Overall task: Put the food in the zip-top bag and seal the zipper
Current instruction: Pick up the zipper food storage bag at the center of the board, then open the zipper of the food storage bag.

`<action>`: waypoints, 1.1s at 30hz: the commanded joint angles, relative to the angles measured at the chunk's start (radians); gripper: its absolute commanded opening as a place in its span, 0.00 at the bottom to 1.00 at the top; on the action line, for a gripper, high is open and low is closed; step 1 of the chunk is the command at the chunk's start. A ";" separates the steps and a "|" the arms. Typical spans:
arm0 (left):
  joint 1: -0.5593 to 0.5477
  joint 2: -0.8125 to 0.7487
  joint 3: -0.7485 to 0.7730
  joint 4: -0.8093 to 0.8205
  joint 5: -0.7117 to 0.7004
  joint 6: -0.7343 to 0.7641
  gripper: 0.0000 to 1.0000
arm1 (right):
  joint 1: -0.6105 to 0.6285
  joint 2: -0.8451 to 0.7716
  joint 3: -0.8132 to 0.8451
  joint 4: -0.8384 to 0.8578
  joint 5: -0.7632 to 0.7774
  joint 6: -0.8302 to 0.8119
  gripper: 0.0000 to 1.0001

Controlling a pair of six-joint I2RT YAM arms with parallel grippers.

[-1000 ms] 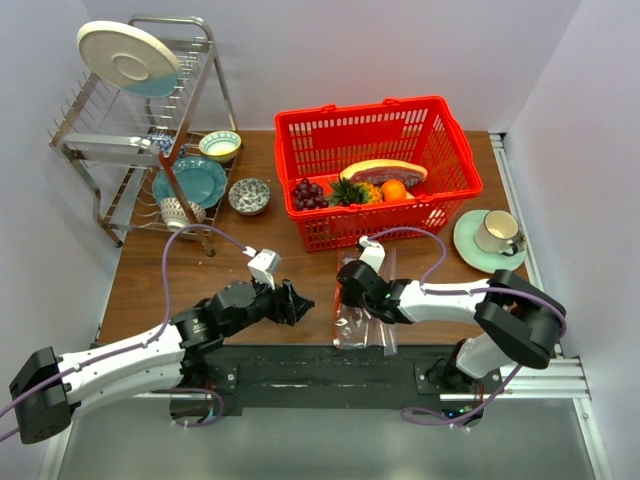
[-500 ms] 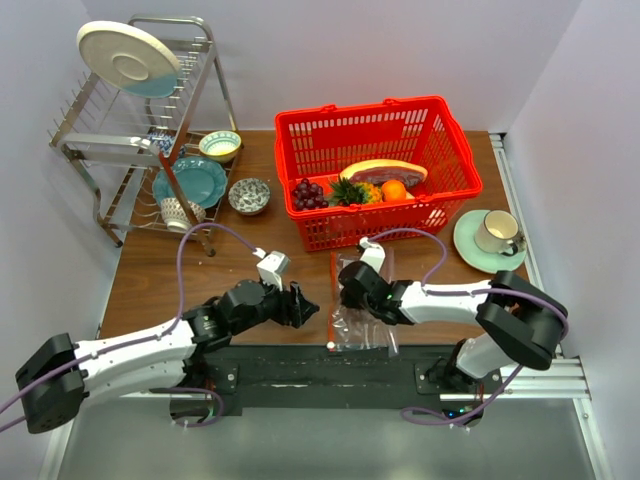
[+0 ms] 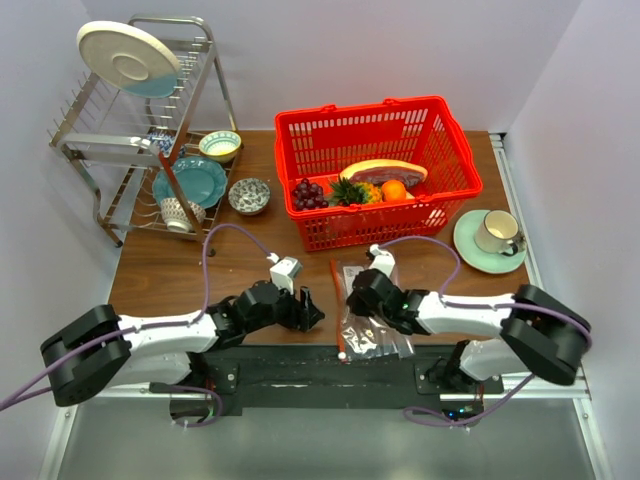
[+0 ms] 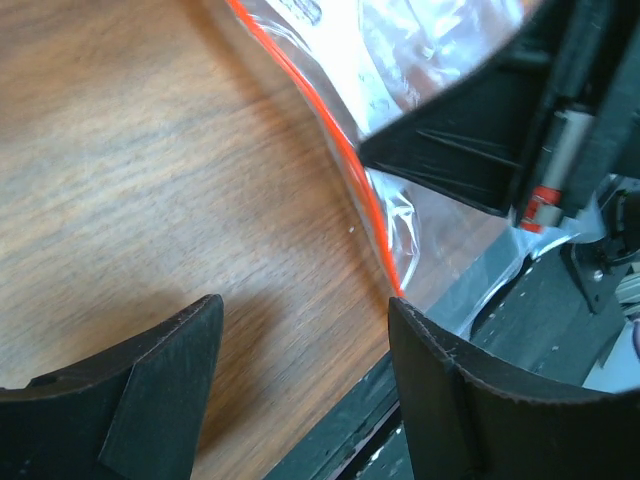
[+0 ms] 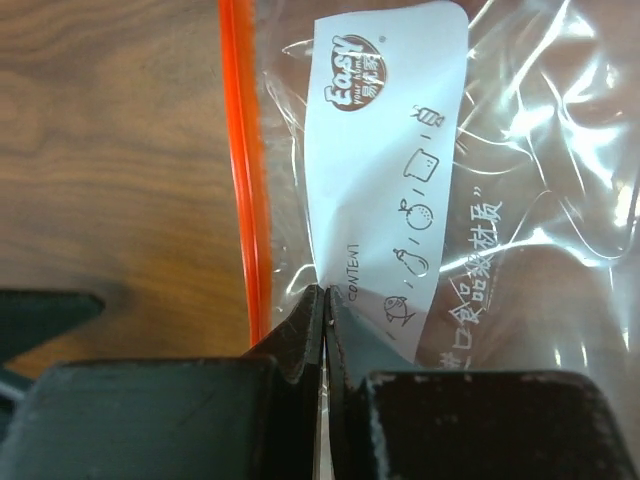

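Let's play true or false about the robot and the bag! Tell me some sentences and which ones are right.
1. The right fingers pinch the zip-top bag. True.
2. The pineapple is inside the bag. False: it lies in the red basket.
3. The left fingers are spread open and hold nothing. True.
4. The cup lies in the basket. False: it sits on a green saucer, outside the basket.
5. The grape bunch is in the basket. True.
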 commanded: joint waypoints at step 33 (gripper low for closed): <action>0.004 -0.482 0.102 0.042 0.097 -0.035 0.75 | 0.000 -0.691 -0.077 0.338 -0.551 0.041 0.00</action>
